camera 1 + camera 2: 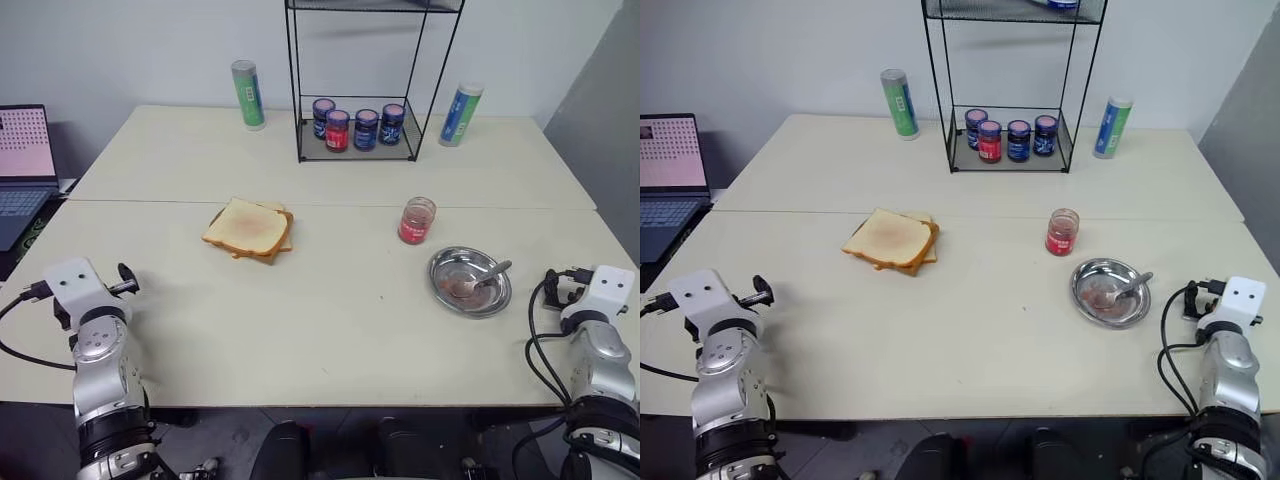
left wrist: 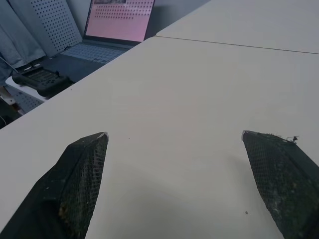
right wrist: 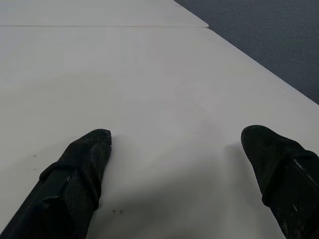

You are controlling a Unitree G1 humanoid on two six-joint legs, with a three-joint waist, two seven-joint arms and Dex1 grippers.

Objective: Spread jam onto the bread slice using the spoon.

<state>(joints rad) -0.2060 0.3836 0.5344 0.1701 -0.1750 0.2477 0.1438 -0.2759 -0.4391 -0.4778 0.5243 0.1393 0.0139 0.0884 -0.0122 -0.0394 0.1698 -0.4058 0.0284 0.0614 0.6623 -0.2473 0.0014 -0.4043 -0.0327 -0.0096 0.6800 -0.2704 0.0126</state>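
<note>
Left eye view: spoon [image 1: 487, 279] lies in the bowl [image 1: 441, 284], handle toward the right gripper [image 3: 175, 137], the nearer one. Both grippers wide, empty; left gripper [image 2: 174, 134] well apart.

A pale cream counter [image 1: 330, 330] carries everything, with a seam running across it from nine to three o'clock. Near the centre, toward eleven o'clock, lies the bread slice [image 1: 245, 226] on top of thicker golden bread pieces [image 1: 282, 243]. Toward two o'clock stands the glass jar of red jam [image 1: 416, 221], and just beside it at three o'clock sits a steel bowl [image 1: 470, 281] with the spoon [image 1: 489, 275] resting in it. At twelve o'clock a black wire rack [image 1: 358, 152] stands on the counter, flanked by a green tube [image 1: 248, 95] and a blue-green tube [image 1: 460, 115].
</note>
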